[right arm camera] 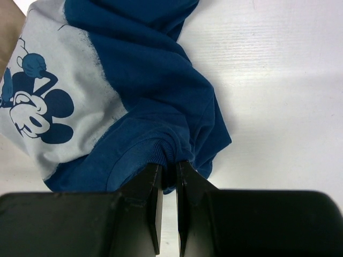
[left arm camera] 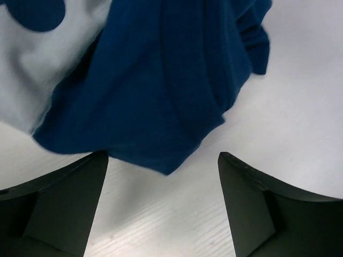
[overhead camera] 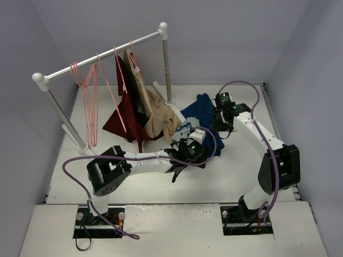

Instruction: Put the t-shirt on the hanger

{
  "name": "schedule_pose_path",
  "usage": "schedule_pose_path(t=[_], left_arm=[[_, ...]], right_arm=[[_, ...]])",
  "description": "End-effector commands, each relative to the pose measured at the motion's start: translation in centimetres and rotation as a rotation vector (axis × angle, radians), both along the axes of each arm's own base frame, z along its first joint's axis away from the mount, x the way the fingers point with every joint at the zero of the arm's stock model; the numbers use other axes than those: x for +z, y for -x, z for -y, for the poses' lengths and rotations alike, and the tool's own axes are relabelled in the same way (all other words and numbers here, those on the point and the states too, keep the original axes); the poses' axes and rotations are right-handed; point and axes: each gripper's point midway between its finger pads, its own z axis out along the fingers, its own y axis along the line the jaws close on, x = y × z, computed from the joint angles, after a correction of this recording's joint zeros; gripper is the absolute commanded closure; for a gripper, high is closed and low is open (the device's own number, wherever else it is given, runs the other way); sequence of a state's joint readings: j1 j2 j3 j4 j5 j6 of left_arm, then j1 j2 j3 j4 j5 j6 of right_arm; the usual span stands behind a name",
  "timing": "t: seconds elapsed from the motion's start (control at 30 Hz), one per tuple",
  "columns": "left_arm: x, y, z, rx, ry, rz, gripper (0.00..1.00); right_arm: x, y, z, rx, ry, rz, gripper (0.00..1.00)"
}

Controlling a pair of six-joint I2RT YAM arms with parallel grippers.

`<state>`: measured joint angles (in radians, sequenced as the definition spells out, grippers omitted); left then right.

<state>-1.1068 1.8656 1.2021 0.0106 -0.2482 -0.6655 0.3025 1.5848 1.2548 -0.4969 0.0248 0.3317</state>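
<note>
T-shirt point(right arm camera: 150, 91) edge in the narrow right gripper point(right arm camera: 169, 174); left gripper point(left arm camera: 162, 156) wide, empty.

I'm driving this from a robot lab cell, not a home. The bare white table point(overhead camera: 241, 179) is boxed in by plain grey walls point(overhead camera: 225, 37) on its far, left and right edges. The left arm point(overhead camera: 144, 157) and right arm point(overhead camera: 260, 134) are bolted at the near edge, trailing loose purple cables point(overhead camera: 242, 84). A small rail point(overhead camera: 102, 56) of pink hangers point(overhead camera: 91, 115) stands toward the far left corner.
</note>
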Motion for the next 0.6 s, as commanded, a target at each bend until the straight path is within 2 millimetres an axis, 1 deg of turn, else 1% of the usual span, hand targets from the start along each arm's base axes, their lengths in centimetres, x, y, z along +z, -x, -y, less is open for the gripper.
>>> schedule_pose_path(t=[0.0,0.03,0.07,0.1,0.13,0.17,0.2,0.23,0.27,0.33,0.37,0.4,0.43,0.47,0.5,0.53,0.57], left_arm=[[3.5,-2.5,2.1,0.069,0.08,0.122,0.27],[3.5,-2.9,2.0,0.085,0.074,0.135,0.37],[3.6,-3.3,2.0,0.095,0.067,0.148,0.44],[3.1,-3.7,1.7,0.102,0.033,0.157,0.52],[3.0,-4.2,1.3,0.114,0.015,0.167,0.6],[3.5,-4.7,0.9,0.114,-0.002,0.174,0.82],[4.0,-5.0,0.4,0.11,-0.016,0.176,0.97],[5.8,-5.3,-0.1,0.085,-0.013,0.202,1.0],[7.6,-5.4,-0.4,0.052,-0.003,0.229,1.0],[12.3,-5.2,-2.0,-0.063,-0.001,0.284,1.0],[13.5,-4.2,-2.6,-0.14,-0.014,0.266,1.0],[15.4,-3.4,-3.2,-0.197,-0.012,0.261,1.0],[18.9,-2.8,-3.8,-0.248,0.016,0.299,1.0],[22.3,-0.9,-5.0,-0.351,0.035,0.296,1.0],[24.5,0.5,-6.3,-0.415,0.052,0.28,1.0],[25.4,0.9,-7.3,-0.437,0.056,0.265,1.0],[26.7,2.5,-8.3,-0.497,0.07,0.238,1.0]], right_arm=[[1.7,-1.3,0.2,0.0,-0.021,0.048,1.0],[1.8,-1.2,-0.3,0.015,-0.042,0.045,1.0],[1.8,-1.2,-0.3,0.015,-0.043,0.046,1.0],[1.9,-1.2,-0.1,0.015,-0.038,0.05,1.0],[1.9,-1.1,0.0,0.016,-0.033,0.052,1.0],[2.0,-1.0,0.3,0.016,-0.025,0.056,1.0],[2.5,-1.0,0.8,0.008,-0.007,0.072,1.0],[2.8,-0.9,1.1,0.007,0.006,0.086,1.0],[3.2,-0.8,1.4,0.008,0.016,0.099,1.0],[5.0,-0.6,1.8,0.019,0.025,0.151,1.0],[6.1,-0.3,1.8,0.03,0.023,0.179,1.0],[6.9,-0.1,1.8,0.044,0.021,0.199,1.0],[7.6,0.2,1.7,0.056,0.013,0.213,1.0],[8.8,0.7,1.5,0.073,0.002,0.24,1.0],[9.5,1.3,1.4,0.093,-0.002,0.25,1.0],[9.8,1.8,1.2,0.11,-0.008,0.249,1.0],[10.2,2.5,0.6,0.138,-0.041,0.246,1.0]])
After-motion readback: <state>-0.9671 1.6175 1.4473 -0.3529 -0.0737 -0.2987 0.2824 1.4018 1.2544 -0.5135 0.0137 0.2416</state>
